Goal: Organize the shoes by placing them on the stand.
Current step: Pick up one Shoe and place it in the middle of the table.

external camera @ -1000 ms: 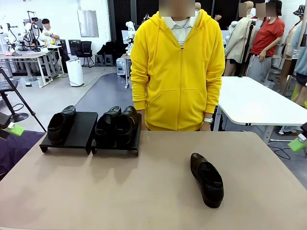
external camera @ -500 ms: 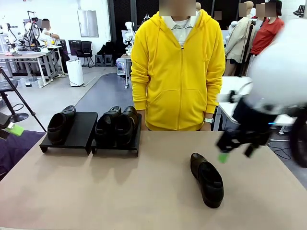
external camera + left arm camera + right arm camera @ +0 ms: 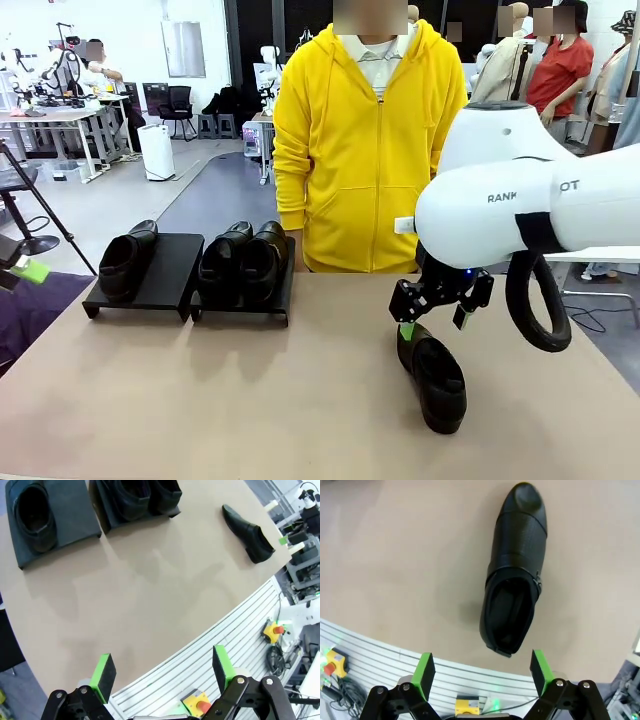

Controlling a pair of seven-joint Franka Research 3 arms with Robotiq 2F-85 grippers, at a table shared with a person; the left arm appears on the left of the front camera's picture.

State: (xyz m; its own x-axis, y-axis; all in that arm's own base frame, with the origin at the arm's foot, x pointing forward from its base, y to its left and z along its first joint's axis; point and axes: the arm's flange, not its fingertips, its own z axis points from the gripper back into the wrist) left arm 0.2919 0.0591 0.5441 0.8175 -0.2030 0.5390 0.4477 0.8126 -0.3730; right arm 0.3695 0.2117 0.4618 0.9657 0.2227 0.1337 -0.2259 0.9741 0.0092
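Right gripper (image 3: 436, 313) over the loose shoe (image 3: 431, 373)

We find this shoe near the worktop's right edge, off the stand (image 3: 165, 276), directly below wide, empty fingers (image 3: 424, 669), its long axis crossing their gap; left gripper (image 3: 162, 672) well apart, equally wide.

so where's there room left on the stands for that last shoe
The free patch is the right half of the left stand, beside its single shoe. The right stand is crowded: two shoes fill it side by side. The bare tabletop between the stands and the loose shoe, under the open right gripper, gives a free path across.
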